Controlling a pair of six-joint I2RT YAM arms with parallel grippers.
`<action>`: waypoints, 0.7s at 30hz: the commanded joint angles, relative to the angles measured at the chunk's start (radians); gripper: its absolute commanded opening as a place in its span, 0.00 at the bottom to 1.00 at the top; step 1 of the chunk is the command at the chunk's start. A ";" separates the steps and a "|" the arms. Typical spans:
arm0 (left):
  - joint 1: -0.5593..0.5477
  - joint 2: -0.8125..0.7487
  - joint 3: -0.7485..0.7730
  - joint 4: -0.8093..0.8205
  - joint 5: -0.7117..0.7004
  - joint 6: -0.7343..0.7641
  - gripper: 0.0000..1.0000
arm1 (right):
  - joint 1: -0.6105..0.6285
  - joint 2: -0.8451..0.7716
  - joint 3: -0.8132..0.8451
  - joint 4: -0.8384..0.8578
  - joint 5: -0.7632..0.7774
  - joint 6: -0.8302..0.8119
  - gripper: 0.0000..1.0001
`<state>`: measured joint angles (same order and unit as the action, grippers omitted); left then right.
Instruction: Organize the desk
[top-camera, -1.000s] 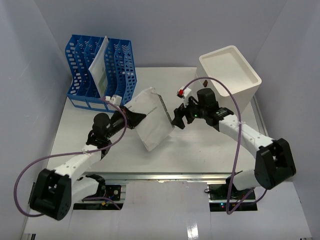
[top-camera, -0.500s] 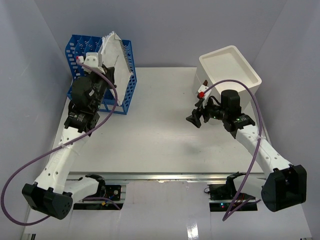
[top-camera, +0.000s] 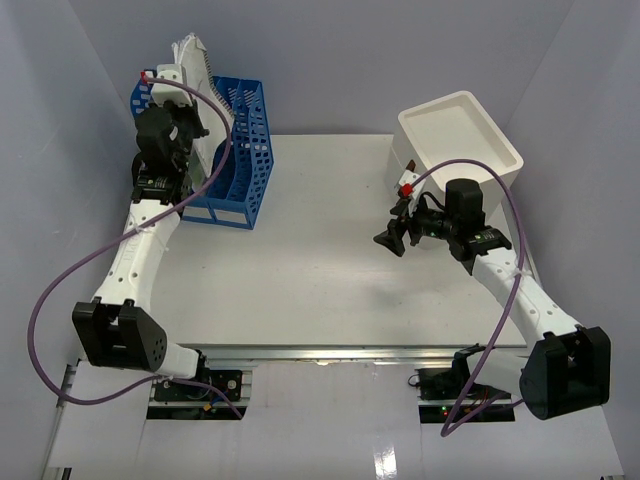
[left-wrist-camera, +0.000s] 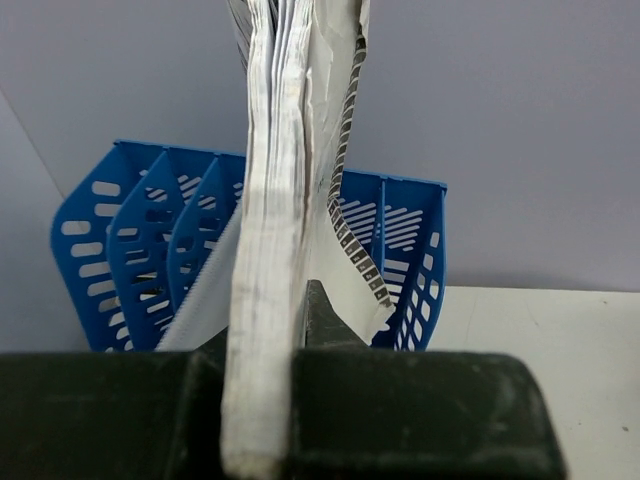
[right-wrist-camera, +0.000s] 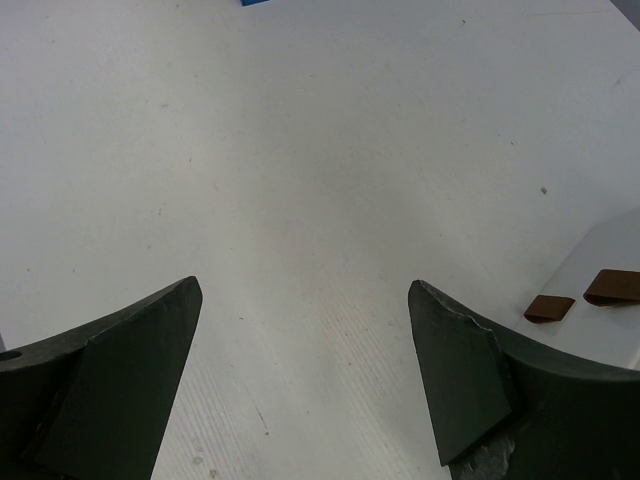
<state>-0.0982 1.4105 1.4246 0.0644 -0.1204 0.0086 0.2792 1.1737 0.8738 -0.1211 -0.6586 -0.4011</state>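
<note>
Left claw (left-wrist-camera: 290, 345): clamped on the edge of a spiral-bound notebook (top-camera: 196, 72), which I hold upright and edge-on over the blue file rack (top-camera: 238, 130). The rack stands at the far-left corner of the desk (top-camera: 320, 280), the white tabletop that fills the middle of the overhead view. A white sheet (left-wrist-camera: 200, 312) stands in the rack; which slot it occupies I cannot tell, nor whether the notebook's lower corner has entered a slot.

Risks, in my judgement:
- The pages fan apart above my grip. A loose leaf could straddle a divider and crumple on the way down.
- The wire binding could snag on the rack's slotted walls and drag or tip the rack.
- The notebook could come down on the standing sheet and fold it.
- I grip at one edge only, so the notebook may pivot if it meets resistance.

Right claw (right-wrist-camera: 300, 370): jaws wide apart, holding nothing, well above bare desk near the cream cabinet (top-camera: 460, 140). A careless swing would strike the cabinet, where two small brown tabs (right-wrist-camera: 551, 308) show.

Writing: none legible on notebook, sheet, rack or cabinet.
</note>
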 joint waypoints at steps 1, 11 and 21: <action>0.006 0.014 0.043 0.098 0.028 0.011 0.00 | -0.012 0.010 0.001 0.021 -0.017 -0.015 0.90; 0.022 0.107 0.191 0.068 0.103 0.062 0.00 | -0.015 0.035 0.001 0.015 -0.020 -0.024 0.90; 0.034 0.217 0.138 0.096 0.344 -0.082 0.00 | -0.026 0.036 -0.001 0.013 -0.010 -0.034 0.90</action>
<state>-0.0727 1.6064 1.5777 0.1025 0.0897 0.0031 0.2650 1.2110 0.8730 -0.1237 -0.6582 -0.4226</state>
